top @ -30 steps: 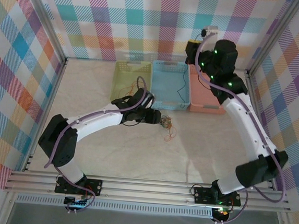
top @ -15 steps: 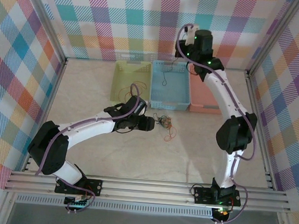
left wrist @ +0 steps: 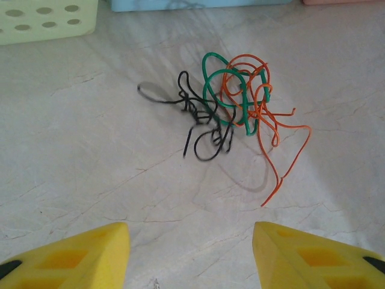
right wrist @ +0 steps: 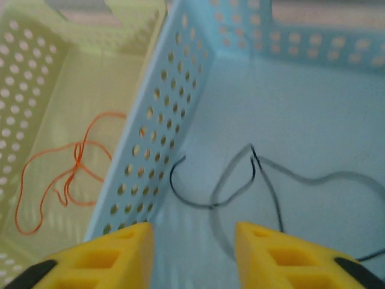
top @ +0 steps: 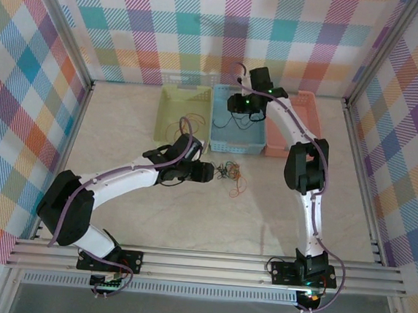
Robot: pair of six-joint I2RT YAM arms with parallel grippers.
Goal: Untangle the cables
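The cables (left wrist: pixel 231 105) lie in a small tangle on the table: a green loop, a black wire (left wrist: pixel 204 123) and an orange wire (left wrist: pixel 274 129) trailing to the right. My left gripper (left wrist: pixel 191 256) is open just short of them, with bare table between its yellow fingers (left wrist: pixel 72 259); from above it (top: pixel 211 173) sits left of the tangle (top: pixel 229 173). My right gripper (right wrist: pixel 192 253) is open over the blue basket (right wrist: pixel 150 150). A loose black cable (right wrist: pixel 240 183) lies below it, untouched. An orange cable (right wrist: pixel 75 165) rests in the green basket (right wrist: pixel 36 72).
Three baskets stand in a row at the back: green (top: pixel 163 112), blue (top: pixel 235 148) and pink (top: pixel 298 146). Plaid walls with metal posts close in the table. A stray orange loop (top: pixel 235 189) lies right of the tangle.
My right arm has come down from high up to just over the blue basket. Its jaws have opened and let the black cable go. The left arm has barely moved.
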